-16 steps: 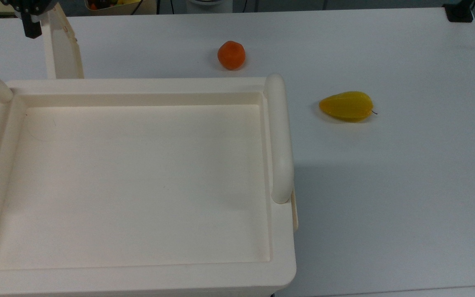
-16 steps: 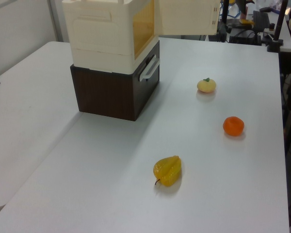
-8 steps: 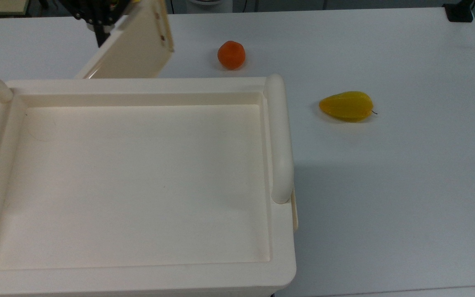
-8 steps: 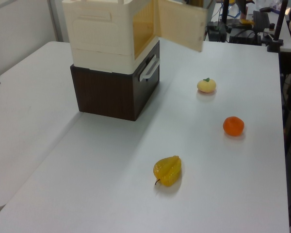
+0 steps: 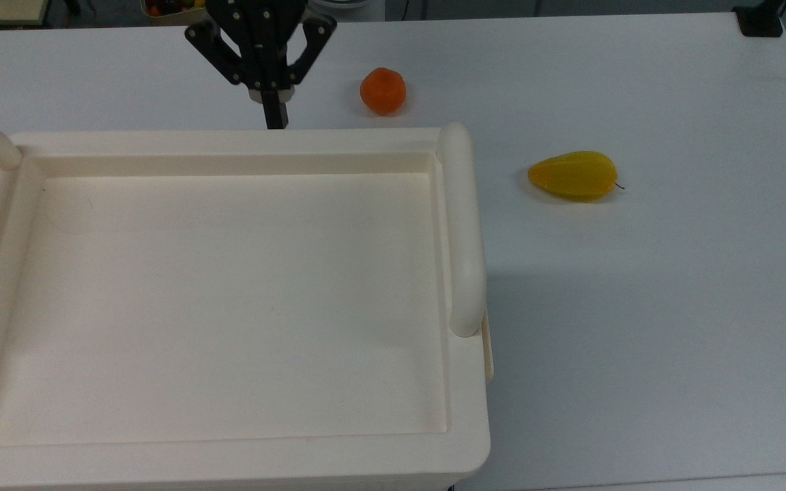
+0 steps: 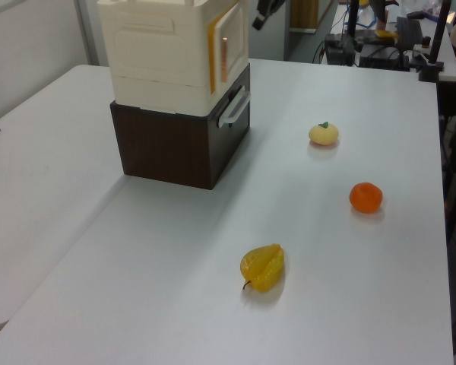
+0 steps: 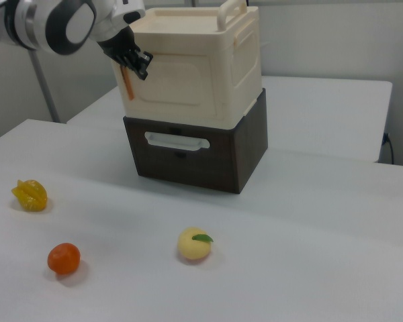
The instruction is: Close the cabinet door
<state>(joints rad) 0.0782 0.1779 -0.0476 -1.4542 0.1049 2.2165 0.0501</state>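
Cabinet door (image 7: 181,84) lies nearly flush against the cabinet (image 7: 201,64), a thin orange gap showing in the left view. My fingers (image 7: 136,65) press there; they are closed. I judge one last push seats it. Cream panel, plain, upright.

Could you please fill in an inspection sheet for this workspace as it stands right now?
Surface: white table, bare between the items.
Job's things: cabinet sits on a dark brown drawer unit; cabinet door lies nearly flush against its front.
Clutter: orange fruit, yellow star fruit, pale yellow fruit, all loose on the table.
Gripper: gripper at the door's front, beside the cabinet's upper edge.
Cables: some behind the table's far edge in the left view.
Surroundings: equipment stands beyond the table.
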